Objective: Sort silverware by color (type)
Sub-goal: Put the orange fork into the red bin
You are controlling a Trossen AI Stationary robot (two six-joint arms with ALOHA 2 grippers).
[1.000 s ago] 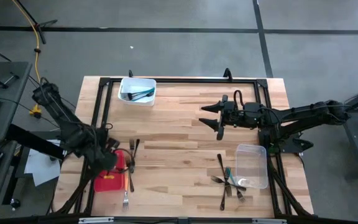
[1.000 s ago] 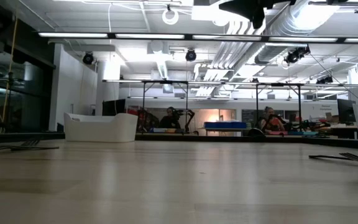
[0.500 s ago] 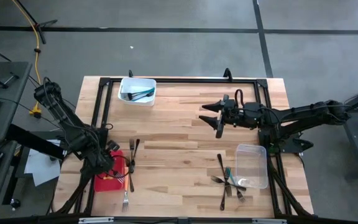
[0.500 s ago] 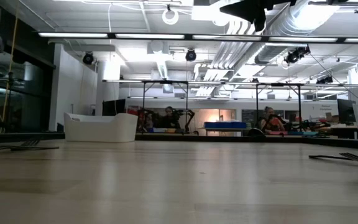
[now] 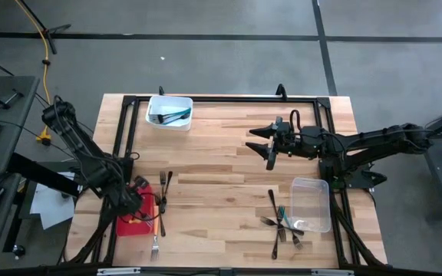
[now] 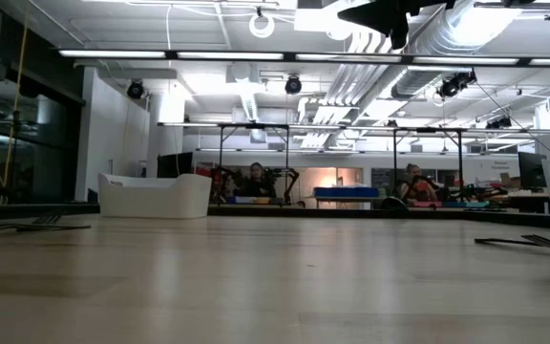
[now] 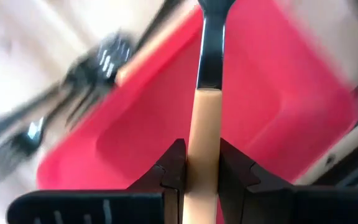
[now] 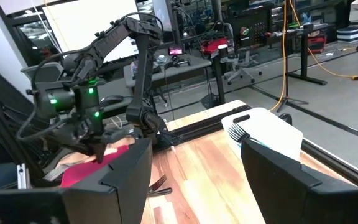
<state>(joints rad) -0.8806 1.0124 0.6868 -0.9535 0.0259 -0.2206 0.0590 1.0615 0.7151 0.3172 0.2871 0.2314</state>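
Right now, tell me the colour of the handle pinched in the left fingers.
Pale orange handle, over the red tray; clearest in the left wrist view.

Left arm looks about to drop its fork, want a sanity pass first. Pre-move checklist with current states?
1. Left gripper shut on the orange-handled fork: ok, handle sits between the fingers.
2. Fork is over the red tray: ok, red fills the left wrist view behind it.
3. Fork already touching the tray: cannot tell.
4. Tray holds only orange pieces: cannot tell, the left arm covers most of it in the high view.
5. Right gripper open and out of the way: ok, it hangs over mid-table, far from the tray.
6. Dark forks beside the tray clear of the drop spot: ok, they lie on the wood.
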